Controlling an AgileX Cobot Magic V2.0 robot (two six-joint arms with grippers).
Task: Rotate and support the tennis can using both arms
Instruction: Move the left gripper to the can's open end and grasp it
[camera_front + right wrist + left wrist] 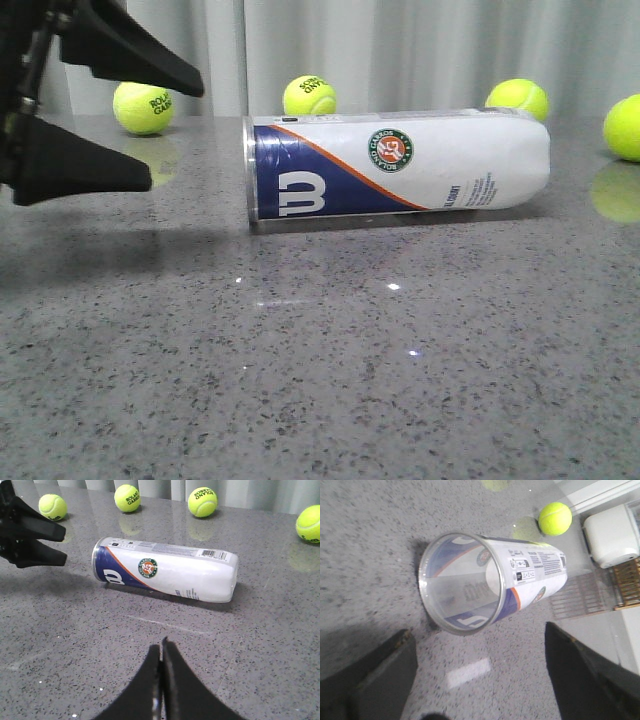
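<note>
The tennis can (400, 165) lies on its side on the grey speckled table, its metal-rimmed navy end to the left and its white end to the right. My left gripper (175, 132) is open and empty, a short gap left of the rim. In the left wrist view the can's open end (462, 582) faces my left gripper (477, 640), whose fingers stand wide apart on either side, short of the rim. In the right wrist view my right gripper (161, 647) is shut and empty, in front of the can (170, 572); my left gripper (65, 544) shows there too.
Several yellow tennis balls stand behind the can: one at the far left (143, 107), one behind the rim (309, 95), one behind the white end (517, 98), one at the right edge (625, 127). A grey curtain closes the back. A white box (612, 535) sits beyond the table.
</note>
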